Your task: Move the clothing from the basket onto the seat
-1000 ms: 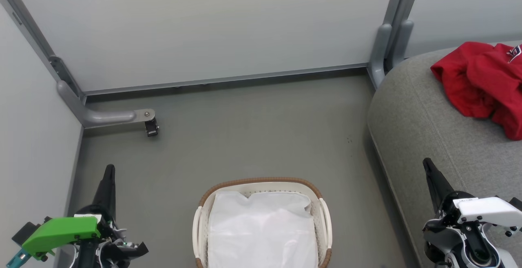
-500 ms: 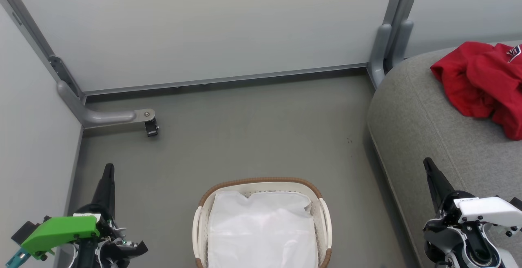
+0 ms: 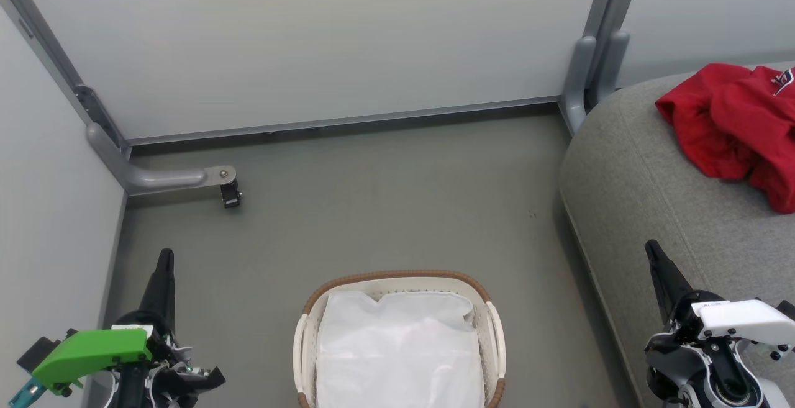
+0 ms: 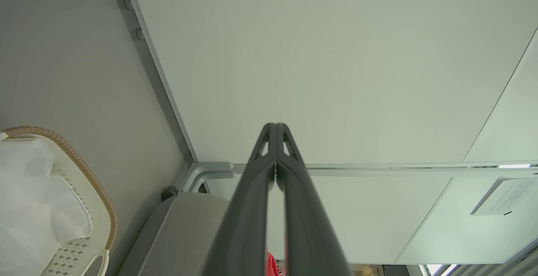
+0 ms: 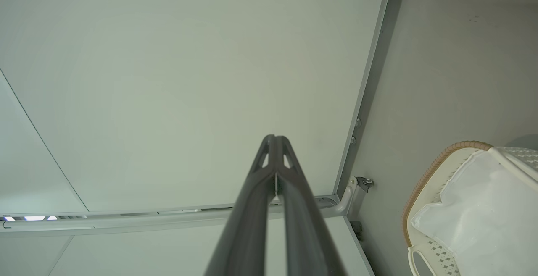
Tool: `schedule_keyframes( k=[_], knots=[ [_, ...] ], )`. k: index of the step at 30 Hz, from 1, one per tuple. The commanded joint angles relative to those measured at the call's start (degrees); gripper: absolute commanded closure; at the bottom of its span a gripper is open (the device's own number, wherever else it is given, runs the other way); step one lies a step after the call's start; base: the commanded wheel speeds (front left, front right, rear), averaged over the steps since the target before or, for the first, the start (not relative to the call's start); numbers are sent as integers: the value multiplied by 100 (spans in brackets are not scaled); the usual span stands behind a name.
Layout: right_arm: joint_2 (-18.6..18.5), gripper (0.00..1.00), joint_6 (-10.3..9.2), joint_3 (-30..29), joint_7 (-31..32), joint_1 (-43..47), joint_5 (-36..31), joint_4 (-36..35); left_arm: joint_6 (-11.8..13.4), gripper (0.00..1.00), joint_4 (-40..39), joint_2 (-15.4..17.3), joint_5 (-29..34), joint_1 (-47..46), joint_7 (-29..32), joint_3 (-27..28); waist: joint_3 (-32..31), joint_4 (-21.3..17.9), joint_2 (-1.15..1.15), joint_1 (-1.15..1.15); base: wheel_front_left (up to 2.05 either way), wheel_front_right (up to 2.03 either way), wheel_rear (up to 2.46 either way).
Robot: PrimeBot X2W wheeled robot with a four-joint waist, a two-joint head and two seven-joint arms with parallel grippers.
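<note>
While clothing (image 3: 733, 128) lies on seat (image 3: 646, 209), left fingers (image 3: 163, 284), right fingers (image 3: 664, 277) flank basket (image 3: 397, 275), closed, empty.

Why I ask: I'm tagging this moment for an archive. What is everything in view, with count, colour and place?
clothing: one crumpled heap, red with a small logo, on the seat, far right
seat: one, grey, right side
basket: one, white with brown rim, on the floor, bottom centre
liner sheet: one, white, inside the basket
partition panels: several, pale grey, behind and at left
caster: one, dark, under the partition's grey foot, left
floor: grey, centre
left gripper: one, dark fingers, shut, lower left
right gripper: one, dark fingers, shut, lower right
</note>
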Motion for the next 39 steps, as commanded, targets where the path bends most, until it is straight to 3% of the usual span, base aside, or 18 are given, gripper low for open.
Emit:
schedule_keyframes(
  k=[1, 39],
  knots=[
    [-21, 100, -2, -10, 23, -45, -5, -19, -29, 100, -7, 2, -4, -57, 20, 16, 0, 0, 0, 0, 0, 0, 0],
    [-8, 100, -2, -29, 42, -47, -24, -18, -29, 100, -8, -2, 4, -58, 27, 20, 0, 0, 0, 0, 0, 0, 0]
  ],
)
